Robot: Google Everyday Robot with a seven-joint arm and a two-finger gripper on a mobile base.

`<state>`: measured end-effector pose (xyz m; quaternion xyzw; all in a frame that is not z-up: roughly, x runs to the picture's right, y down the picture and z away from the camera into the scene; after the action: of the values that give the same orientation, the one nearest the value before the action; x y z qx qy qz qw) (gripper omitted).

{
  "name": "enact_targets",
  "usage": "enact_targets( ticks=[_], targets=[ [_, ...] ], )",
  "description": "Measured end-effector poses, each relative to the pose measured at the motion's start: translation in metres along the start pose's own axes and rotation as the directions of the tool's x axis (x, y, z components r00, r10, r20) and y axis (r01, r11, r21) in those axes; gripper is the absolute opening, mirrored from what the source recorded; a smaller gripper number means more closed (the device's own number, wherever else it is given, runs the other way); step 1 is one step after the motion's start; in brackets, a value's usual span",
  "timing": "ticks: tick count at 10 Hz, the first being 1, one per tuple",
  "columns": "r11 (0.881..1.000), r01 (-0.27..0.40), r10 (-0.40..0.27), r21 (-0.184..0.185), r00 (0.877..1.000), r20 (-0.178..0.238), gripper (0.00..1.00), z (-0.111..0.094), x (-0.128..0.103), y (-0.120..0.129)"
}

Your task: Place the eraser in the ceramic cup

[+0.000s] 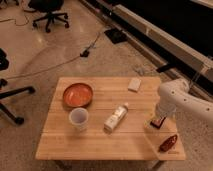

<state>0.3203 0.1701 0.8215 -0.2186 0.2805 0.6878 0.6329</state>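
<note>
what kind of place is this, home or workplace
Probably an office or lab floor, not a home: rolling office chairs, loose cables across the speckled hard floor, and a robot arm whose end effector hangs low over the right side of the wooden table.

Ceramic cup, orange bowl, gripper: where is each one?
ceramic cup [78,125], camera view, front wall.
orange bowl [78,95], camera view, bare inside.
gripper [158,120], camera view, arm's tip, low over the table's [100,142] right side.
</note>
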Motion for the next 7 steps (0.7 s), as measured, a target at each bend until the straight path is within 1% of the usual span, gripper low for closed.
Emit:
enact_targets(
  ticks=[1,2,3,7],
  targets=[
    [1.000,-0.007,0.007,-0.004,1.000,0.004,0.80,0.001,-0.008,0.003],
    [1.000,-0.027,0.027,-0.013,1.000,0.002,0.80,0.006,-0.017,0.000],
    [0.999,-0.039,0.039,-0.026,0.999,-0.006,0.80,0.010,-0.023,-0.005],
    [0.995,-0.058,0.057,-0.081,0.998,-0.020,0.80,0.019,-0.049,-0.003]
  ],
)
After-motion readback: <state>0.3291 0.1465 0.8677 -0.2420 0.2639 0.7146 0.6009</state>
